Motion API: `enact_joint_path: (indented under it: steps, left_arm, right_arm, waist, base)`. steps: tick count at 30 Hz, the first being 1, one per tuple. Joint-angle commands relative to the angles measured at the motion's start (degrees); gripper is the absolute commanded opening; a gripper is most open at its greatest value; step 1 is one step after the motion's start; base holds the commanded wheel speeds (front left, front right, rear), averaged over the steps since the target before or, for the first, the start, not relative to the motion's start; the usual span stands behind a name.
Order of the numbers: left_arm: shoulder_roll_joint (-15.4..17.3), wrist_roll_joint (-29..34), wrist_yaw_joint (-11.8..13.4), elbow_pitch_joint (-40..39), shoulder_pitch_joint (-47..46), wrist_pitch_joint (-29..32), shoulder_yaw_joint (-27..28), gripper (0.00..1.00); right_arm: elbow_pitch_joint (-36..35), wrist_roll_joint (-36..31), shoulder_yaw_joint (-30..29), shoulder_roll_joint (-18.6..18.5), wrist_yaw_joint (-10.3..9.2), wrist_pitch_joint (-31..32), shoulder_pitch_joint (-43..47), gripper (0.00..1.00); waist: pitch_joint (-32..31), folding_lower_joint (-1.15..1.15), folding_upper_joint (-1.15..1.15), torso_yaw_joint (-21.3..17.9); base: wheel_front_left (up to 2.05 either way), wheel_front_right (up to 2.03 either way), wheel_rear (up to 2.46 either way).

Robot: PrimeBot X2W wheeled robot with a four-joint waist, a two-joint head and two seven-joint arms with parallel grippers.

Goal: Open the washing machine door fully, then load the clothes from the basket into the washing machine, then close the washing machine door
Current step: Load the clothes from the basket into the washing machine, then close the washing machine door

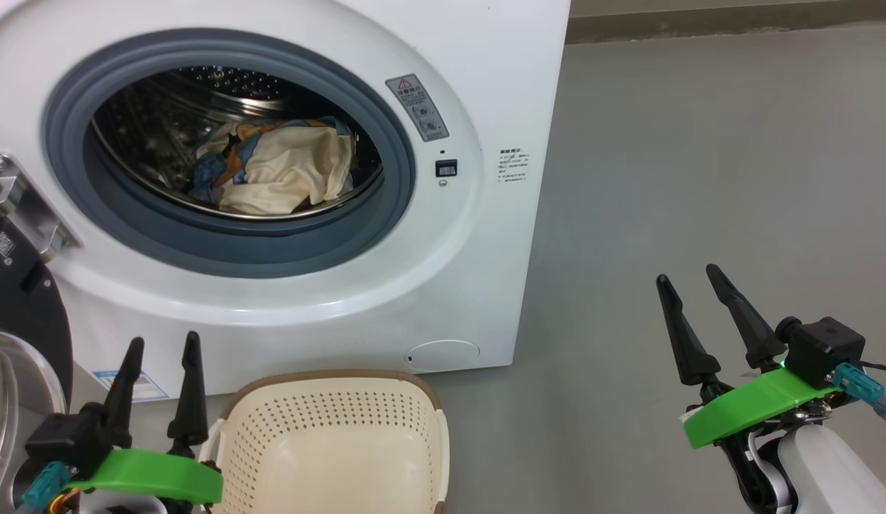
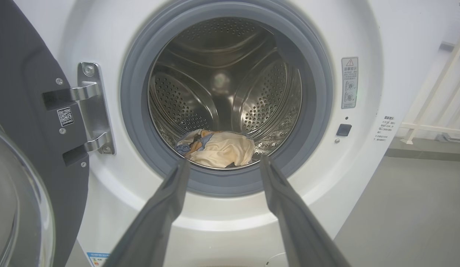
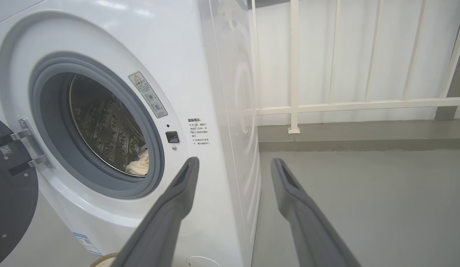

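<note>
A smooth grey floor [image 1: 700,157] runs to a raised grey kerb [image 3: 363,139]. A white railing [image 3: 348,105] stands on it, before a pale panelled wall [image 3: 363,52]. Even, soft light.

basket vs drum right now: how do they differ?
The basket looks empty; the drum holds the clothes. The basket is cream plastic with a brown rim; the drum is shiny steel ringed by a grey gasket. The basket opens upward; the drum opens to the front. Both have perforated walls.
</note>
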Motion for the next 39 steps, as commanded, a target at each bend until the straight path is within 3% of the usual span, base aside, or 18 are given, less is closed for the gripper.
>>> enact_joint_path:
  steps: [1, 12, 28, 39]
  left_arm:
    - [1.08, 0.20, -0.18, -1.14, -1.20, -0.36, 2.24, 1.00]
    - [0.68, 0.19, -0.26, -0.77, -1.52, -0.36, 3.05, 1.00]
    - [0.17, 0.94, -0.41, -0.89, -1.35, -0.36, 3.67, 1.00]
    - [-0.10, 1.60, -0.47, -0.52, -1.45, -0.36, 3.79, 1.00]
  right_arm:
    - [-1.15, 0.77, 0.98, -0.49, 0.26, -0.45, -0.45, 1.00]
    - [-1.00, 0.71, 0.69, -0.23, 0.26, -0.45, -0.58, 1.00]
    - [-0.62, 0.78, 0.58, 0.02, 0.26, -0.45, -0.64, 1.00]
    - [-0.38, 0.92, 0.52, -0.03, 0.26, -0.45, -0.57, 1.00]
  waist:
    - [0.06, 0.00, 0.00, 0.00]
    - [0.26, 0.00, 0.00, 0.09]
    - [0.03, 0.00, 0.00, -0.25]
    - [-0.25, 0.00, 0.00, -0.37]
  base:
    - [0.00, 0.00, 0.00]
    - [-0.32, 0.30, 0.02]
    - [-1.46, 1.32, 0.13]
    - [-0.20, 0.20, 0.00]
